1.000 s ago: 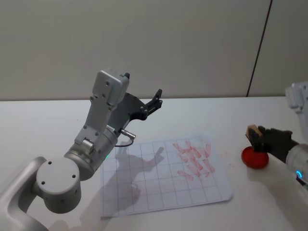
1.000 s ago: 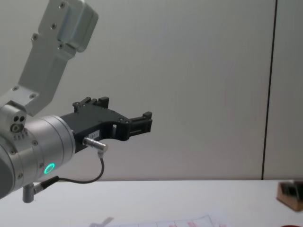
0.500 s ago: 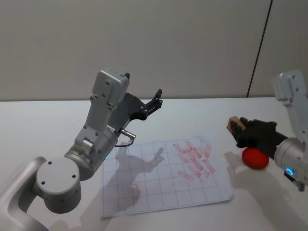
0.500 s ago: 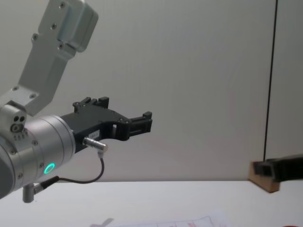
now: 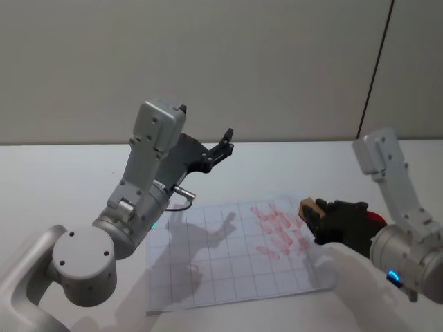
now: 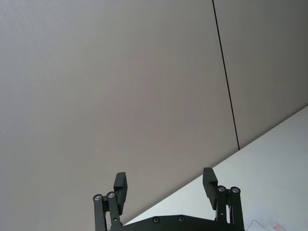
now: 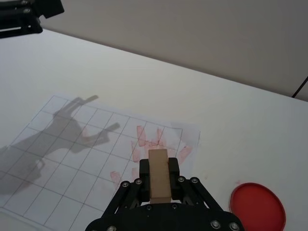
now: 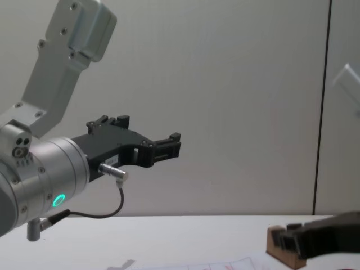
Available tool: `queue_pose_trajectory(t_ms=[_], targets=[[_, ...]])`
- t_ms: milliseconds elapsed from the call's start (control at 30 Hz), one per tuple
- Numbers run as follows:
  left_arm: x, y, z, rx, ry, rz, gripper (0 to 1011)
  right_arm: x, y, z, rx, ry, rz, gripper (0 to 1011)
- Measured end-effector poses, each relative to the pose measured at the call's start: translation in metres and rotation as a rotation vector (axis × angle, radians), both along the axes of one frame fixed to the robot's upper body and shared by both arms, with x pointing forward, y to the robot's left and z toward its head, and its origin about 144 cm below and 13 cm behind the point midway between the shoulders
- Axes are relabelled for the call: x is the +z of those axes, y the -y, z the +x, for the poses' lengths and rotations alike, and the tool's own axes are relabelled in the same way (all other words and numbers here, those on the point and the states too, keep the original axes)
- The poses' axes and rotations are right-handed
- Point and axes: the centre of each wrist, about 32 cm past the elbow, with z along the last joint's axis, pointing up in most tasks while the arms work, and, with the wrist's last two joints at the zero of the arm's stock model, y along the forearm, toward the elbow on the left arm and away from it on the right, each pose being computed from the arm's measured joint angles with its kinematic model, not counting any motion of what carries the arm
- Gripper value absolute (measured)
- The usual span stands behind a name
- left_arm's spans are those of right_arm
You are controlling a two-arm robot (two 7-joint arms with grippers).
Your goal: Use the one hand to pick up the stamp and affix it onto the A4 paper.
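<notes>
With right pincer [image 5: 315,216] clamped on the stamp [image 5: 307,206], hovers over the right edge of the A4 paper [image 5: 228,270], by its red marks [image 5: 280,232]. Red ink pad [image 7: 257,208] on the desk [image 5: 55,180] just beyond that edge. Holds left pincer [image 6: 163,180] spread wide, raised above the desk's left side.

light-brown stamp [image 7: 158,174]; white gridded paper [image 5: 235,277] with red marks; red pad [image 7: 258,208].

Left gripper [image 6: 164,177] spread wide, facing the wall [image 6: 120,86]
</notes>
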Motion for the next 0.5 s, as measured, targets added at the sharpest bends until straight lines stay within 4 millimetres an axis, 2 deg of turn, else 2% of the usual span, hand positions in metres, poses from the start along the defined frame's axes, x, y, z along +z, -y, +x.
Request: queue_pose_trajectory(t_ms=[500], targets=[[0.0, 0.0, 0.0, 0.0, 0.0, 0.0, 1001, -0.016, -0.005, -0.01, 0.021, -0.043, -0.051, 214]])
